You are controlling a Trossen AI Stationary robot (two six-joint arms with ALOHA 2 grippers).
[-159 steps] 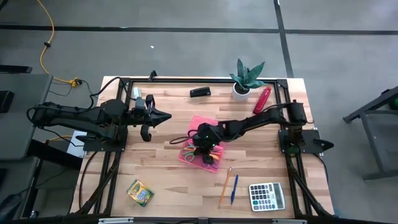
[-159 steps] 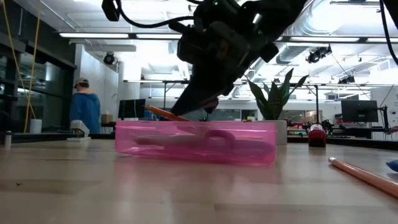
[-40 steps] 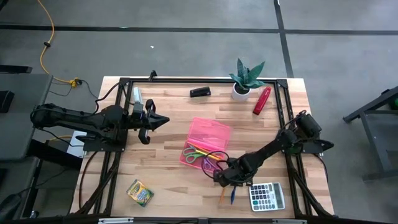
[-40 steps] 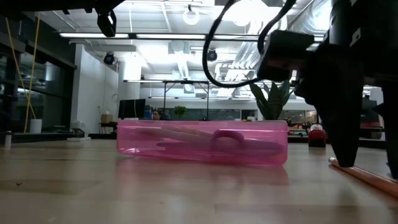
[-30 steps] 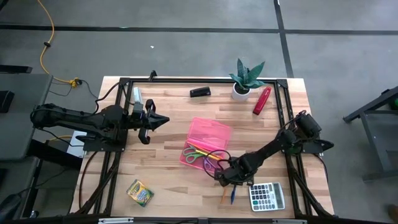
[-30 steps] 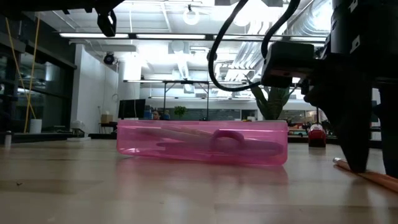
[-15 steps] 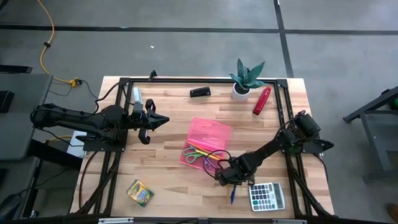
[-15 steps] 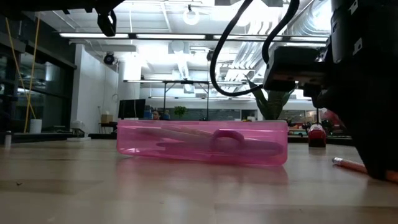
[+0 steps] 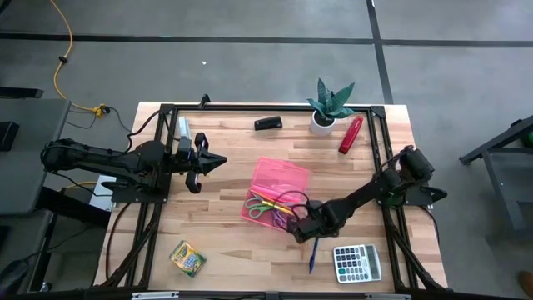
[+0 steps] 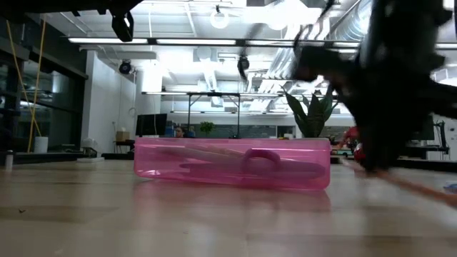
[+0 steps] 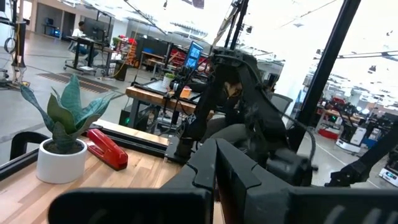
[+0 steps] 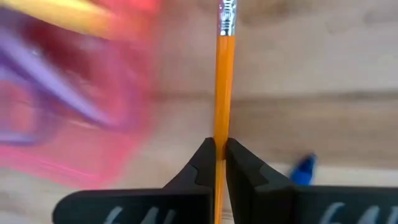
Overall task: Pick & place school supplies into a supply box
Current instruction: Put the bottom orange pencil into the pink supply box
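My right hand [image 12: 220, 152] is clamped on the pencil [image 12: 223, 87], its fingers pinched tight on the shaft, eraser end pointing away from my wrist. A second ago that pencil lay on the bench [image 9: 225, 237] beside the pen [image 9: 312, 254], on the side away from the calculator [image 9: 358, 263]; now it is off the wood and I have swung it up to the near corner of the box [image 9: 277, 193]. So the pick is done, and what remains, I judge, is the carry over the rim and the drop.

Beside the box, the pen lies alone on the bench, between the box and the calculator. Inside the box the scissors [image 9: 265, 206] and a yellow stick already lie, so the open tray is partly full at my end. The lid lies flat on the far side, out of my way. The rim is low and I think I need only a small lift to clear it.

Beyond the box, my left hand [image 9: 210, 162] hangs well apart over bare wood; it is shut. Farther off stand the plant [image 9: 331, 104] and stapler [image 9: 351, 134].
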